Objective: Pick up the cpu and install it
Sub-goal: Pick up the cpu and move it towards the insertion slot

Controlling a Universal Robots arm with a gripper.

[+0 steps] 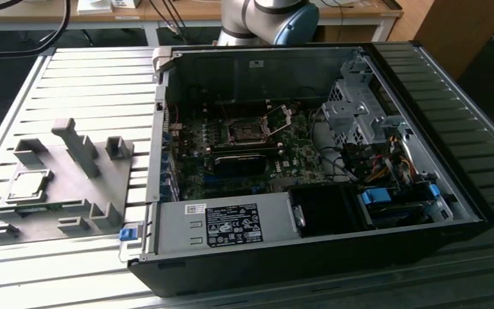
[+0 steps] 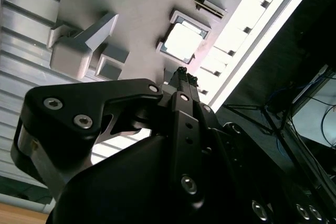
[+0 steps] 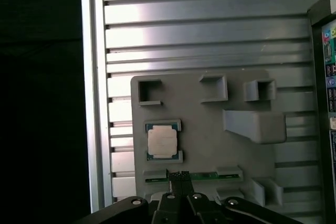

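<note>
The cpu [image 1: 29, 186] is a small flat square chip with a silver top. It lies in a raised nest on the grey fixture plate [image 1: 67, 212], at the exterior view's left beside the open computer case. Both wrist views look down on the cpu [image 3: 161, 141] [image 2: 182, 42] from well above. My gripper [image 3: 178, 174] [image 2: 185, 74] hangs over the fixture's edge near the chip, clear of it. Its two thin black fingertips are pressed together with nothing between them. The dark motherboard socket [image 1: 245, 132] sits inside the case with its metal frame [image 1: 282, 114] tipped up.
The fixture carries several upright grey blocks [image 1: 80, 145] and a green memory stick [image 3: 202, 175] in a slot near the chip. The case [image 1: 316, 161] holds a power supply [image 1: 229, 225], drive cage [image 1: 359, 106] and cables. The slatted metal table [image 1: 84, 84] has a dark drop beyond its edge [image 3: 92, 103].
</note>
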